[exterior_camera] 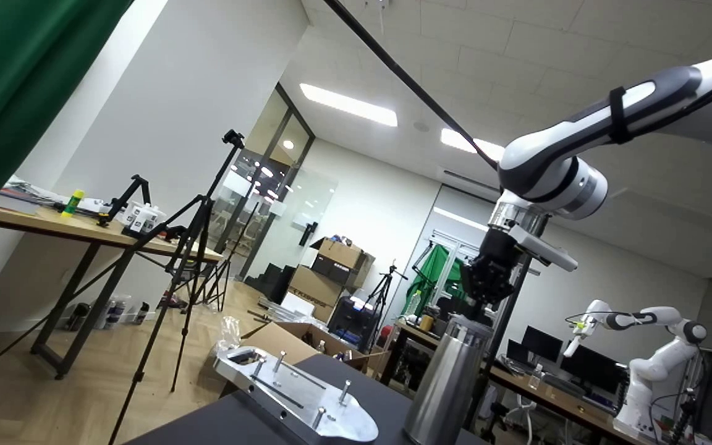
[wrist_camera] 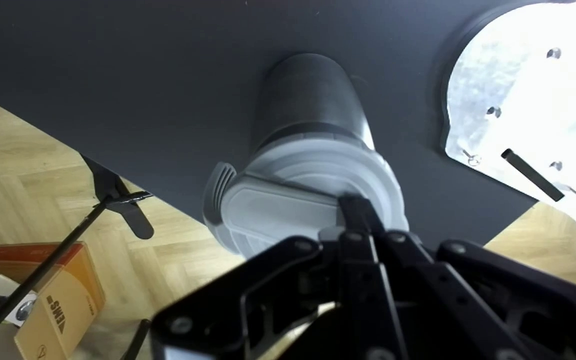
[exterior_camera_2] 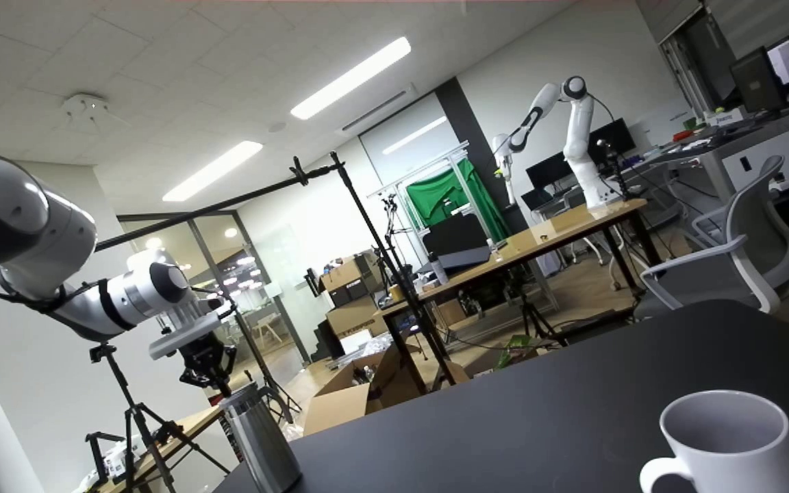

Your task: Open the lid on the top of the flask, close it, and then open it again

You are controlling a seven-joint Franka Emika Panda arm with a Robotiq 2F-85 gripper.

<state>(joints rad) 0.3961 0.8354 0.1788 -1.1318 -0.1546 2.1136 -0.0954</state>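
The flask (exterior_camera: 445, 392) stands upright on the dark table, a tall brushed-metal cylinder; it also shows in an exterior view (exterior_camera_2: 268, 452) and in the wrist view (wrist_camera: 310, 95). Its round grey lid (wrist_camera: 340, 160) sits on top, also seen in both exterior views (exterior_camera: 470, 329) (exterior_camera_2: 240, 397). An oblong flap (wrist_camera: 275, 210) lies across the lid, with a ribbed tab at one end. A curved handle (exterior_camera_2: 278, 402) sticks out beside the lid. My gripper (wrist_camera: 360, 210) is shut and empty, pointing down. Its fingertips are over the lid, by the flap's end; I cannot tell whether they touch.
A flat metal plate with upright bolts (exterior_camera: 297, 398) lies beside the flask, also in the wrist view (wrist_camera: 528, 120). A white mug (exterior_camera_2: 733, 445) stands on the dark table (exterior_camera_2: 504, 424). The table's edge runs close to the flask, with a tripod leg (wrist_camera: 103, 200) beyond.
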